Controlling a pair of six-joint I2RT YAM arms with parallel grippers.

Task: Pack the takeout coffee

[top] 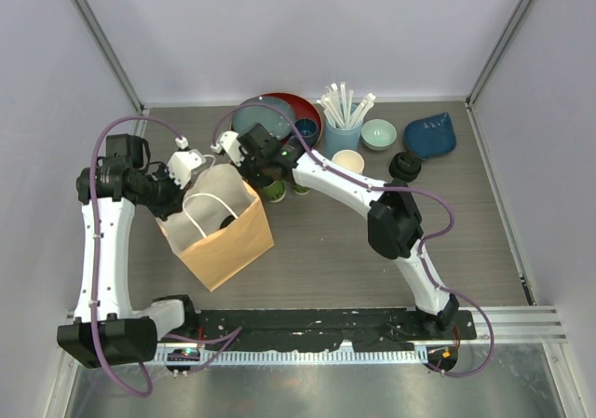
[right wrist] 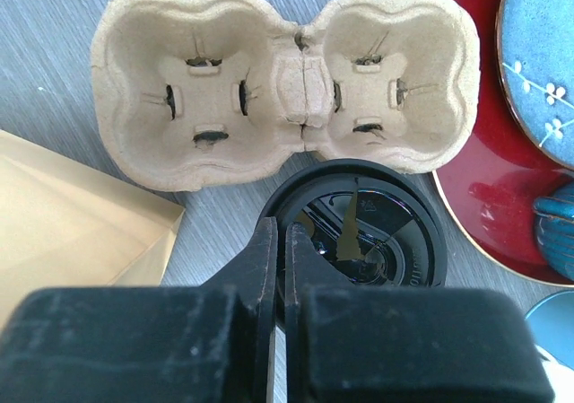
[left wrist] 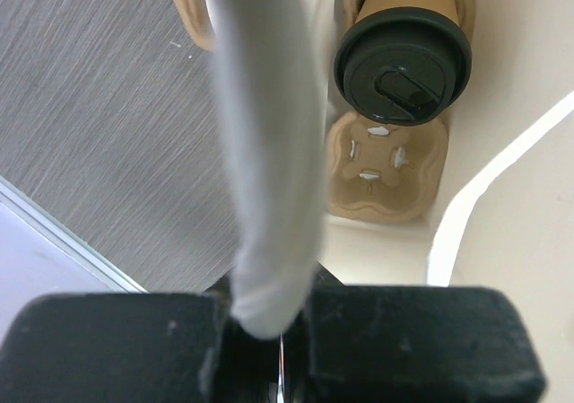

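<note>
paper bag (top: 223, 250): standing open just under the left gripper, mouth up. It needs to stay that wide for the drop to go cleanly.
left gripper (left wrist: 269, 327): clamped tight on the white bag handle (left wrist: 265, 152), which runs straight out from between its fingers. Its job, I'd say, is to hold steady and not tug.
right gripper (right wrist: 280, 259): fingers closed right down, nipping what looks like the near rim of the black lid (right wrist: 368, 232) directly below it.
empty cup carrier (right wrist: 278, 80): flat on the table just beyond the right fingertips, both pockets bare.
carrier in the bag (left wrist: 381, 174): down inside, ahead of the left fingers, with one free pocket showing on the near side.
brown cup (left wrist: 404, 57): already seated in the far pocket of that carrier, lid on, touching nothing else.
green cup (top: 273, 193): on the table right under the right gripper, outside the bag, beside its far edge.
advice: a rim pinch is thin, so to my eye the lid could pop off. Lift slowly and straight, keep the cup level, clear the bag's lip, then lower it into the free pocket beside the brown one.
</note>
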